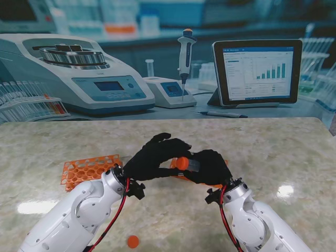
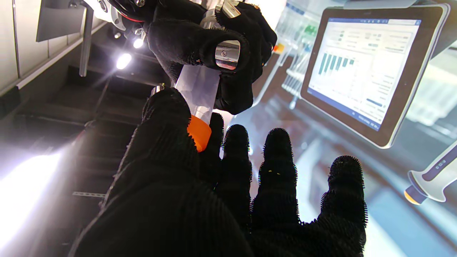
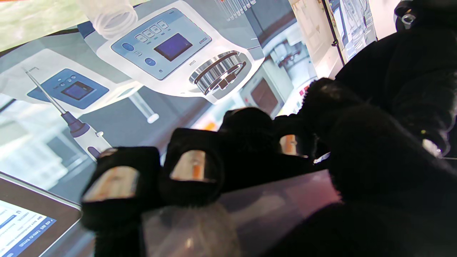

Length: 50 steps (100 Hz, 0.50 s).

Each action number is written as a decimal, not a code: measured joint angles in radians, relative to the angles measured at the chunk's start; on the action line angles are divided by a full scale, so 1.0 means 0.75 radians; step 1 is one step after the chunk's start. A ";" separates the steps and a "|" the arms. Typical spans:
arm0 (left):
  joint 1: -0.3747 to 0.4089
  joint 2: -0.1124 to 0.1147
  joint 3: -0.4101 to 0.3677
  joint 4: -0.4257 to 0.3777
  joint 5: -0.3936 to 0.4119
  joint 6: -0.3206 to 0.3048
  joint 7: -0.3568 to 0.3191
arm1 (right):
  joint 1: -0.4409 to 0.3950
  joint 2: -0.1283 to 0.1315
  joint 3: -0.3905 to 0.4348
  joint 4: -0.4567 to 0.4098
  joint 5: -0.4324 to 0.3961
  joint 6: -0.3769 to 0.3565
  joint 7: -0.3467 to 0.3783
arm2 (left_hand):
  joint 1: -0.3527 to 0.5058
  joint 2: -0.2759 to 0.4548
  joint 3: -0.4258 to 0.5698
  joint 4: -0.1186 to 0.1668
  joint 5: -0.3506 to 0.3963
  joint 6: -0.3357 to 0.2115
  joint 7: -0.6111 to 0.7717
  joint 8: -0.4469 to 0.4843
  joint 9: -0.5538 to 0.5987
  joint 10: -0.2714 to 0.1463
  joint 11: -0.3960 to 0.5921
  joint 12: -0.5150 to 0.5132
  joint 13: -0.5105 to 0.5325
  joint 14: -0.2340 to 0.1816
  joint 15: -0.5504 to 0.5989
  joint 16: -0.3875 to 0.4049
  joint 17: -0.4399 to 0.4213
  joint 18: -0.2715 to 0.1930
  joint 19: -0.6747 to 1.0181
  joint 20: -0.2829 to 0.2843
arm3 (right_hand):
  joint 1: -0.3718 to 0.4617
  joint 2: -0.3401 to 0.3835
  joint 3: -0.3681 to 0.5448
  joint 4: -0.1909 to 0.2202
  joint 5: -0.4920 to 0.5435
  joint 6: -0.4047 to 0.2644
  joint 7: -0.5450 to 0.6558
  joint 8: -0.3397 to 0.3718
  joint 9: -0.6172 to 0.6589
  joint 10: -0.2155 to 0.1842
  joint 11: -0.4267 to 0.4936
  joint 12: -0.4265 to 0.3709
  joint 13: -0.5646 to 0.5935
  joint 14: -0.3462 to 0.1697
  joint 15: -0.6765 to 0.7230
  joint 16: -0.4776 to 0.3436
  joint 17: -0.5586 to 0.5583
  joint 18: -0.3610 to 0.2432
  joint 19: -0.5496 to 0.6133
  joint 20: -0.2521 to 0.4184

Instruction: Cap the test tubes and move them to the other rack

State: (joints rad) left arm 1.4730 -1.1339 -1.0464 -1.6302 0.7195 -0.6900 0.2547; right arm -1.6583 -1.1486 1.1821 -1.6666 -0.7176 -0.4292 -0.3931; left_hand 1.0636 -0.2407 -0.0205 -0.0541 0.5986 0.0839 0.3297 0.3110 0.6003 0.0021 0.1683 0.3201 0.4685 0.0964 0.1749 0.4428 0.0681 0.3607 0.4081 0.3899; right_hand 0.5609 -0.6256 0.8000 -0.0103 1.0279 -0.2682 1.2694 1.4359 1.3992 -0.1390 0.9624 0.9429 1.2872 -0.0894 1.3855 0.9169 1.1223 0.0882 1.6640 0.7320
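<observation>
Both black-gloved hands meet above the middle of the table. My right hand (image 1: 211, 167) (image 3: 200, 167) is shut around a clear test tube (image 1: 195, 165) (image 2: 197, 89) (image 3: 271, 207), which it holds roughly level. The thumb and forefinger of my left hand (image 1: 149, 156) (image 2: 221, 200) reach, part open, around an orange cap (image 1: 181, 163) (image 2: 200, 133) sitting on the tube's mouth. An orange rack (image 1: 86, 170) lies flat to the left. A second orange rack (image 1: 217, 185) is mostly hidden beneath my right hand. An open threaded tube (image 3: 111, 16) shows in the right wrist view.
A loose orange cap (image 1: 133, 241) lies on the marble table (image 1: 283, 152) near me, between the arms. A printed lab backdrop (image 1: 105, 79) with a centrifuge, a pipette and a tablet stands along the table's far edge.
</observation>
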 measured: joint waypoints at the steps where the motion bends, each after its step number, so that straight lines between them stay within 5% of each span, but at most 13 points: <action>1: 0.000 0.000 0.000 0.000 0.000 -0.001 0.000 | 0.000 0.000 0.000 0.000 0.000 0.000 0.000 | 0.000 0.000 0.003 0.000 -0.002 0.000 0.000 0.001 0.000 0.000 0.000 0.000 0.000 0.000 0.000 0.000 0.000 0.000 0.000 0.000 | 0.000 0.000 0.000 0.000 0.000 0.000 0.000 0.000 0.000 0.000 0.000 0.000 0.000 0.000 0.000 0.000 0.000 0.000 0.000 0.000; 50: -0.005 0.001 -0.003 0.004 0.024 -0.045 0.003 | 0.001 0.001 -0.003 0.001 0.001 0.001 0.006 | 0.001 -0.125 0.237 -0.057 -0.038 0.000 0.111 0.020 0.000 0.000 0.000 0.000 0.000 0.000 0.000 0.000 0.000 0.000 0.000 0.000 | 0.000 0.000 -0.001 0.000 0.000 -0.002 0.002 0.000 0.000 0.000 0.000 0.000 0.000 0.000 0.000 0.018 -0.001 0.001 0.000 0.000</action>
State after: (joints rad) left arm 1.4693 -1.1333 -1.0486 -1.6275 0.7378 -0.7238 0.2568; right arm -1.6575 -1.1477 1.1799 -1.6660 -0.7172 -0.4285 -0.3885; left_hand 1.0642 -0.3346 0.1570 -0.0966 0.5697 0.0839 0.4130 0.3257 0.6000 0.0020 0.1685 0.3201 0.4685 0.0964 0.1753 0.4429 0.0682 0.3607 0.4079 0.3899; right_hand 0.5609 -0.6256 0.7995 -0.0104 1.0279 -0.2694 1.2705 1.4361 1.3992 -0.1390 0.9624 0.9429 1.2872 -0.0894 1.3855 0.9305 1.1220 0.0887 1.6638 0.7320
